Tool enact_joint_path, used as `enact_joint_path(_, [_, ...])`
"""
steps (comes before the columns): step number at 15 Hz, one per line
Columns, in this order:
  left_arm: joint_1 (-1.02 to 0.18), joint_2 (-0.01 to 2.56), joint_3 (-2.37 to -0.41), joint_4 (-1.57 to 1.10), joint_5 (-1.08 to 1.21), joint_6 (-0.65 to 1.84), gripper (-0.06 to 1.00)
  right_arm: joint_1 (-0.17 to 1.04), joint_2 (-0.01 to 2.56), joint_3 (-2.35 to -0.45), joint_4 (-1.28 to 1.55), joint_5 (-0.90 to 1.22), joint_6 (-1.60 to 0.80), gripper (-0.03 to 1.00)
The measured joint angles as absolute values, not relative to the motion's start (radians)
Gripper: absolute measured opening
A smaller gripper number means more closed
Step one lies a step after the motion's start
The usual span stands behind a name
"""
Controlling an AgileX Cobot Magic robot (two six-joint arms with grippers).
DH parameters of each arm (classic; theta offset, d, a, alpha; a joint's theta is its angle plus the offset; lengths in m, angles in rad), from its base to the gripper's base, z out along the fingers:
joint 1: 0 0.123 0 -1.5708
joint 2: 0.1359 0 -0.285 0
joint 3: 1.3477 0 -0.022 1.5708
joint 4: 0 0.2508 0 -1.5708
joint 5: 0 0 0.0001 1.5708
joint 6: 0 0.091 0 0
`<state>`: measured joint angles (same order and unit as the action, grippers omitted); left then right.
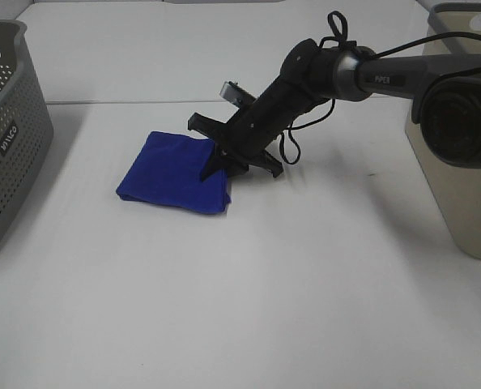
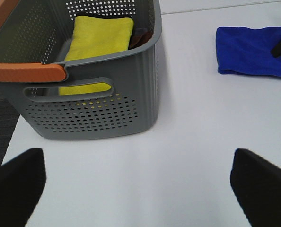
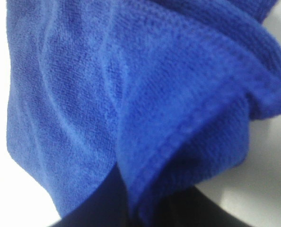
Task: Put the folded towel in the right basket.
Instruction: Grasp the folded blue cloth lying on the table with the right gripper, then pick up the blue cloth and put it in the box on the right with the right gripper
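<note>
Right gripper (image 1: 221,162) is clamped on the near-right edge of the folded blue terry towel (image 1: 168,174), which lies flat on the white table (image 1: 305,284), left of centre. The right wrist view shows the pinch: a raised fold of towel (image 3: 107,94) between two dark fingers (image 3: 95,205). Only the left wrist view shows the left gripper (image 2: 138,182), fingers spread wide, and a folded yellow cloth (image 2: 100,38) inside the grey perforated plastic basket (image 2: 98,113). The black right arm slopes down and leftward from beside the beige plastic basket (image 1: 459,186) at the right.
</note>
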<state>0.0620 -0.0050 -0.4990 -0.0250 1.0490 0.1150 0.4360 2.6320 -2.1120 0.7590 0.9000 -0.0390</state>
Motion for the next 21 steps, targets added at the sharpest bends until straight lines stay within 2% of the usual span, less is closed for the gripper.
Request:
enact_joint_path(4, [0.062, -0.005, -0.499, -0.025, 1.049, 0.115, 0.99, 0.434, 2.661, -2.211, 0.734, 0.994, -0.037, 0.11])
enact_joint_path(6, [0.062, -0.005, -0.499, -0.025, 1.049, 0.115, 0.99, 0.415, 2.673, -2.366, 0.747, 1.152, -0.015, 0.11])
enact_joint_path(9, [0.062, -0.005, -0.499, -0.022, 1.049, 0.11, 0.99, 0.366, 2.649, -2.625, 0.752, 1.202, 0.048, 0.11])
enact_joint_path(10, [0.062, -0.005, -0.499, -0.02, 1.049, 0.107, 0.99, 0.315, 2.6, -2.737, 0.747, 1.204, 0.076, 0.11])
enact_joint_path(11, [0.062, -0.005, -0.499, -0.02, 1.049, 0.104, 0.99, 0.27, 2.55, -2.764, 0.745, 1.204, 0.085, 0.11])
enact_joint_path(16, [0.062, -0.005, -0.499, -0.018, 1.049, 0.103, 0.99, 0.021, 2.279, -2.728, 0.526, 1.21, 0.09, 0.11])
enact_joint_path(20, [0.062, -0.005, -0.499, -0.018, 1.049, 0.103, 0.99, -0.097, 2.069, -2.477, 0.232, 1.212, 0.064, 0.11])
enact_joint_path(21, [0.062, -0.005, -0.499, -0.017, 1.049, 0.103, 0.99, -0.133, 1.987, -2.333, 0.122, 1.219, 0.064, 0.11])
